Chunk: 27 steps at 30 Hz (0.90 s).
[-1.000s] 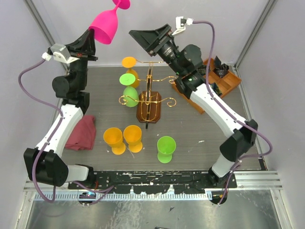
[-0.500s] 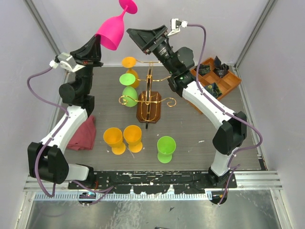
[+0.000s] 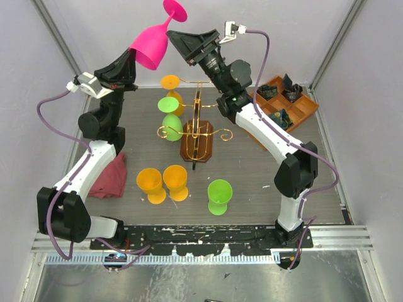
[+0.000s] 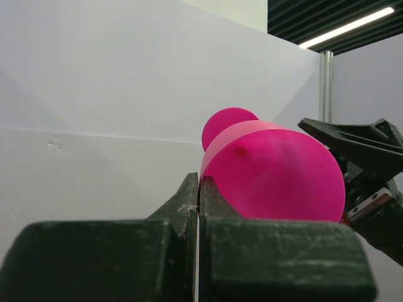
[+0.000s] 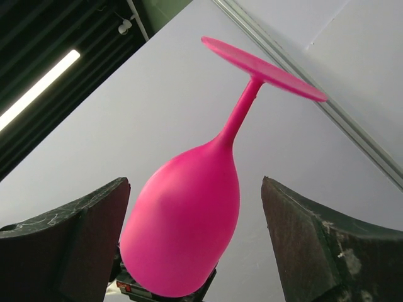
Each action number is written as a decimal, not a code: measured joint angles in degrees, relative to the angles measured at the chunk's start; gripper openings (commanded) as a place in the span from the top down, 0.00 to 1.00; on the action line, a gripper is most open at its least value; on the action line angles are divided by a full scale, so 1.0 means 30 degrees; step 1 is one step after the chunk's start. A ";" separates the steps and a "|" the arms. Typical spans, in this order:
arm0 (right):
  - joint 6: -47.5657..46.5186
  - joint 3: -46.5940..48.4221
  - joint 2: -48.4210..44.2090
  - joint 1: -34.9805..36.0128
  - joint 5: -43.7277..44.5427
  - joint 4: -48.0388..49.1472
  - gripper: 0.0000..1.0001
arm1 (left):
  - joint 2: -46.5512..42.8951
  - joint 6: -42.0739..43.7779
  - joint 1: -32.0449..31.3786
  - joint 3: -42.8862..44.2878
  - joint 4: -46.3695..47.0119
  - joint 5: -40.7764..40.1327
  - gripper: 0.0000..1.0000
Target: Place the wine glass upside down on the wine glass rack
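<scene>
I see a grey wood-grain table [image 3: 264, 170] boxed in by pale walls. My left gripper [image 3: 131, 58] is pinched almost closed on the rim of the pink wine glass [image 3: 151, 49], holding it high, foot uppermost, above and behind the wine glass rack [image 3: 196, 143]. My right gripper [image 3: 181, 43] is spread wide on either side of the bowl, not touching it. Two small glasses [image 3: 168, 104] cluster at the rack's left arms, and three standing glasses [image 3: 176, 181] are nearer me. An orange tray [image 3: 305, 108] sits on the right and a red cloth [image 3: 108, 176] on the left.

The table [image 3: 258, 179] bears the rack [image 3: 197, 146], 2 orange glasses [image 3: 151, 182] [image 3: 176, 181], 1 green glass [image 3: 220, 195], a red cloth [image 3: 107, 178] and a tray [image 3: 312, 104]
</scene>
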 measured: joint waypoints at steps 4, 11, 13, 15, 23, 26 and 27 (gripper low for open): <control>-0.0102 0.0685 0.0459 0.0000 0.0087 -0.0022 0.13 | 0.0000 -0.0240 0.0000 -0.0160 0.0321 0.0525 1.00; -0.0197 0.1435 0.0729 0.0000 0.0138 -0.0022 0.18 | -0.0080 -0.0372 -0.0080 -0.0758 0.0481 0.0976 1.00; -0.0226 0.1435 0.0758 0.0000 0.0138 -0.0015 0.20 | -0.0087 -0.0372 -0.0109 -0.0780 0.0576 0.1078 1.00; -0.0233 0.1443 0.0787 0.0000 0.0138 -0.0022 0.23 | -0.0109 -0.0364 -0.0109 -0.0780 0.0612 0.1217 1.00; -0.0233 0.1792 0.1173 -0.0036 0.0080 -0.0022 0.46 | -0.0109 -0.0357 -0.0211 -0.0780 0.0707 0.1392 1.00; -0.0248 0.1865 0.1275 -0.0087 0.0051 -0.0036 0.57 | -0.0109 -0.0233 -0.0313 -0.0780 0.0729 0.1311 1.00; -0.0255 0.1872 0.1297 -0.0095 0.0044 -0.0080 0.61 | -0.0109 -0.0182 -0.0350 -0.0780 0.0750 0.1231 1.00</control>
